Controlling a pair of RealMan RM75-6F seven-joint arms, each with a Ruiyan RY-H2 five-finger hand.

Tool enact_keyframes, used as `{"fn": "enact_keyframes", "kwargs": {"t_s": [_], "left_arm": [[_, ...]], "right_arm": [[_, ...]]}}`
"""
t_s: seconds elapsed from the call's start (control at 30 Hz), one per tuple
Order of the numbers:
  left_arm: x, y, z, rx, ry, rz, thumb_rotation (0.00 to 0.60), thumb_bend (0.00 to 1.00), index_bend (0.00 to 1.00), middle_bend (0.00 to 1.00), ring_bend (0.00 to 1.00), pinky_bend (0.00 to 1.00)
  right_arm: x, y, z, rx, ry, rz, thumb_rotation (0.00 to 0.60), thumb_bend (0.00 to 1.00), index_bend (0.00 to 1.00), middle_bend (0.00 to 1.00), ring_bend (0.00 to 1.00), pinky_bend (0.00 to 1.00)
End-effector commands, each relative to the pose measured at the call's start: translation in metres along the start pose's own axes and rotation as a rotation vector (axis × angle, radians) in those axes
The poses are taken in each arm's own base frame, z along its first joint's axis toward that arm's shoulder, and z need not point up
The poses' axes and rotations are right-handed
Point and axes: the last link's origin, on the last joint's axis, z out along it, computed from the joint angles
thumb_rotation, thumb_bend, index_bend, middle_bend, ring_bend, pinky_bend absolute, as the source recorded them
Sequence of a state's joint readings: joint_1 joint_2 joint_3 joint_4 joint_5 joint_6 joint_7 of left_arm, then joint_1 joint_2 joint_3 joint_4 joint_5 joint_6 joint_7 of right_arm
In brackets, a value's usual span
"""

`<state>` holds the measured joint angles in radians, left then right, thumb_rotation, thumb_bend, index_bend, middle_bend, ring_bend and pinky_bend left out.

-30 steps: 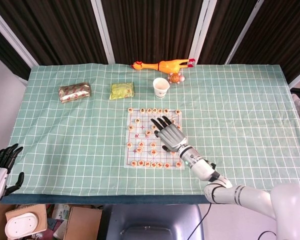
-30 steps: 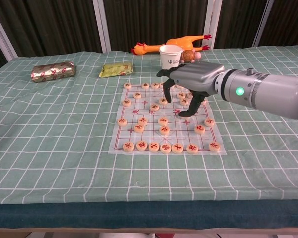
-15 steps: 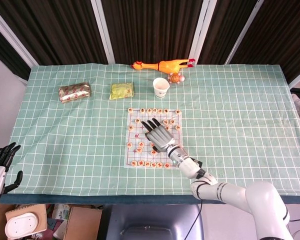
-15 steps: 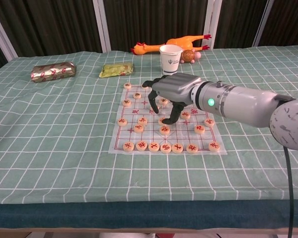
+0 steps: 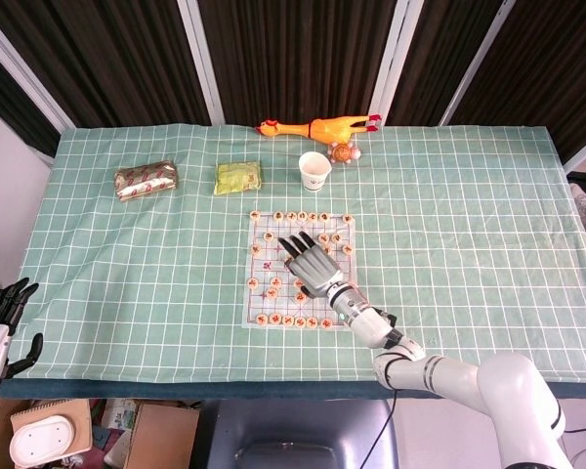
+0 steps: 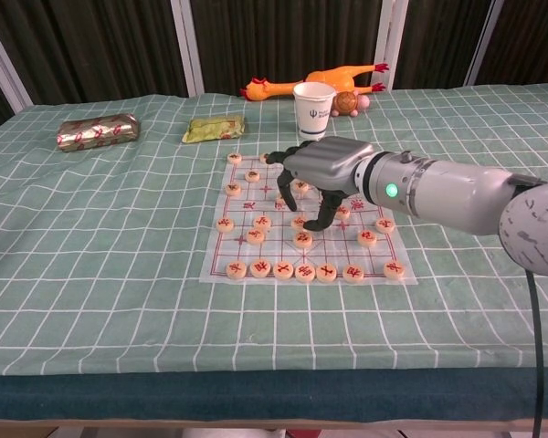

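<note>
A Chinese chess sheet (image 5: 344, 293) (image 6: 333, 248) lies mid-table with several round wooden pieces on it. My right hand (image 5: 310, 264) (image 6: 327, 169) hovers palm down over the middle of the sheet, fingers spread and arched toward the pieces. Its thumb tip comes down beside a piece (image 6: 300, 222), just behind another piece (image 6: 302, 239); nothing is visibly pinched. A row of pieces (image 6: 305, 271) lines the near edge. My left hand (image 5: 4, 318) hangs off the table's near left corner, fingers apart and empty, seen only in the head view.
At the back stand a white paper cup (image 5: 314, 171) (image 6: 314, 102), a rubber chicken (image 5: 317, 127) (image 6: 315, 80) and a small round toy (image 5: 344, 152). A green packet (image 5: 238, 177) (image 6: 214, 129) and a foil-wrapped packet (image 5: 146, 180) (image 6: 97, 130) lie back left on the checked cloth.
My right hand has edged slightly left over the sheet, then settled slightly lower over the pieces. The left hand has barely moved.
</note>
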<state>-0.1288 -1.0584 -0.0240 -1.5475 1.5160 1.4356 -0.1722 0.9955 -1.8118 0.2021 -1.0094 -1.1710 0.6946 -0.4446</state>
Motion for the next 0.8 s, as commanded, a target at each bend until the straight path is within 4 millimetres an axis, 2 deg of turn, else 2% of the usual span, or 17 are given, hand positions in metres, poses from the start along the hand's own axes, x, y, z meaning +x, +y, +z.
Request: {"fn": "enact_keyframes", "kwargs": {"t_s": [0.03,0.33,0.8], "left_arm": [[0.0000,0.0001,0.0001,0.001,0.000,0.001,0.600,0.49,0.00,0.00,0.00,0.07],[0.0009,-0.0009,0.0005,0.003,0.004,-0.004,0.600,0.49,0.00,0.00,0.00,0.07],[0.0020,-0.0024,0.0009,0.005,0.005,-0.010,0.600,0.49,0.00,0.00,0.00,0.07]], "right_arm": [[-0.0010,-0.0008,0.0001,0.001,-0.007,0.000,0.600,0.43,0.58,0.01,0.00,0.00],[-0.0048,-0.0036,0.0019,0.001,-0.025,-0.004,0.600,0.43,0.58,0.01,0.00,0.00],[-0.0001,-0.0025,0.0006,-0.009,-0.003,0.017,0.600,0.45,0.68,0.06,0.00,0.00]]}}
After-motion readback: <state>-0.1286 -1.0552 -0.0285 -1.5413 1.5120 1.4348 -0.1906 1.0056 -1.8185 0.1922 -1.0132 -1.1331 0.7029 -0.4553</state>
